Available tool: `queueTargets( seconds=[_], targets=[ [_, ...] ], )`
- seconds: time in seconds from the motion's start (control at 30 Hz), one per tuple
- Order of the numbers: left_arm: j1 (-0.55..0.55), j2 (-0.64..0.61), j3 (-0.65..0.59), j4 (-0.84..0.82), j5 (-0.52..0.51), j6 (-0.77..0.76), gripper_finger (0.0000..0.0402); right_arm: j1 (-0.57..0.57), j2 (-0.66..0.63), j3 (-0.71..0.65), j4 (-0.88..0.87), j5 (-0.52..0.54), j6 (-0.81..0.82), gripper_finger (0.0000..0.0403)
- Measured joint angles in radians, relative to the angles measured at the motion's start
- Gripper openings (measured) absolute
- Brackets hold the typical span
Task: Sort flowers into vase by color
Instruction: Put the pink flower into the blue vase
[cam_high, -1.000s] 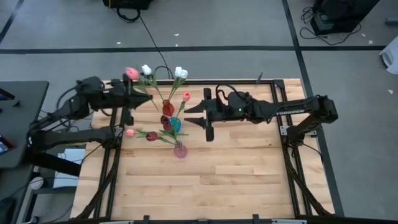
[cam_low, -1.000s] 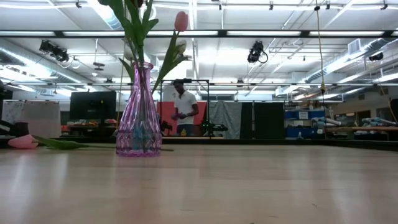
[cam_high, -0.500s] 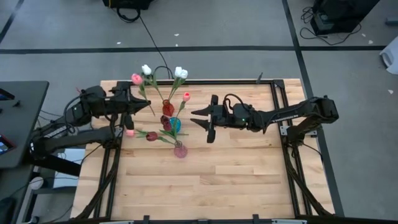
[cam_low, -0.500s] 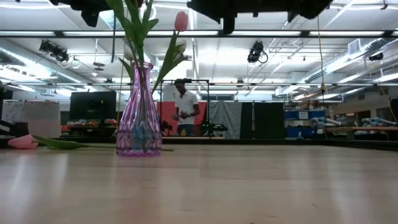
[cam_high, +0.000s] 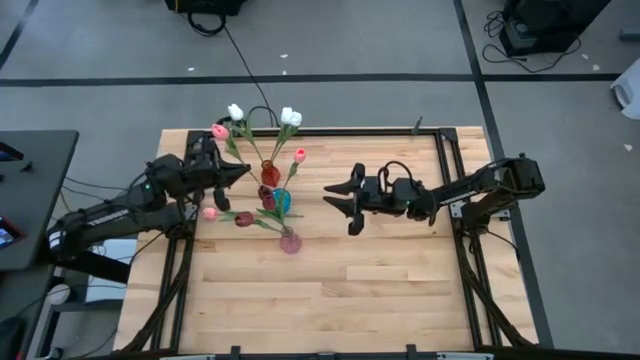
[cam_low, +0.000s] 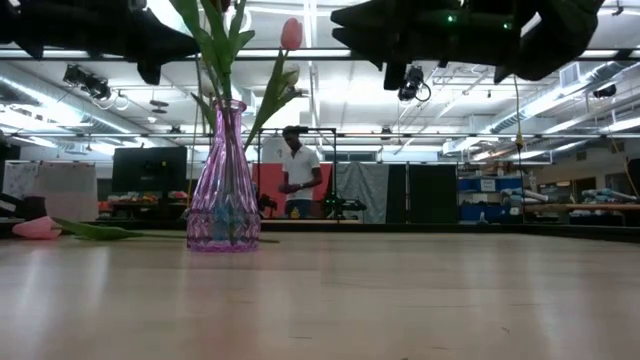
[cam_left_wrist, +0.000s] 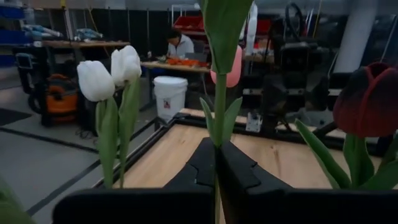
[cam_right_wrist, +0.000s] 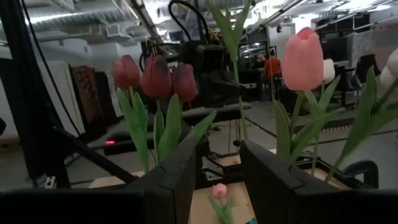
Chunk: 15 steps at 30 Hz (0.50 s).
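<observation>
Left pincer (cam_high: 236, 172): you are gripping a pink tulip's stem (cam_left_wrist: 219, 115). Right pincer (cam_high: 338, 200): hanging open beside the vases (cam_high: 279, 202).

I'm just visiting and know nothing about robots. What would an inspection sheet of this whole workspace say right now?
Surface: wooden table, bare at the near half.
Job's things: three vases clustered, red vase, blue vase, pink vase; white tulips standing; a pink tulip lying flat.
Clutter: nothing seen.
Grippers: left gripper shut on a pink tulip stem; right gripper open, empty.
Cables: black cable across the floor.
Surroundings: person at a bench beyond.
</observation>
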<state>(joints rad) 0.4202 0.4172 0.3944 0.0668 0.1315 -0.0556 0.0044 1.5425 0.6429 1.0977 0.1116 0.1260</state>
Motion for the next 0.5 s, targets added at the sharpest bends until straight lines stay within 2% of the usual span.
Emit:
queueTargets(
  seconds=[0.13,0.37,0.5],
  targets=[
    [0.000,0.020,-0.071,0.147,0.019,-0.047,0.0006,0.001,0.000,-0.014,0.014,0.000,0.010,0.0139],
    [-0.005,0.063,-0.136,0.250,0.031,-0.094,0.0006,0.002,0.000,-0.015,0.029,0.000,0.005,0.0139],
    [-0.010,0.099,-0.178,0.368,0.037,-0.121,0.0006,0.002,0.000,-0.015,0.034,0.000,-0.006,0.0139]
  ],
)
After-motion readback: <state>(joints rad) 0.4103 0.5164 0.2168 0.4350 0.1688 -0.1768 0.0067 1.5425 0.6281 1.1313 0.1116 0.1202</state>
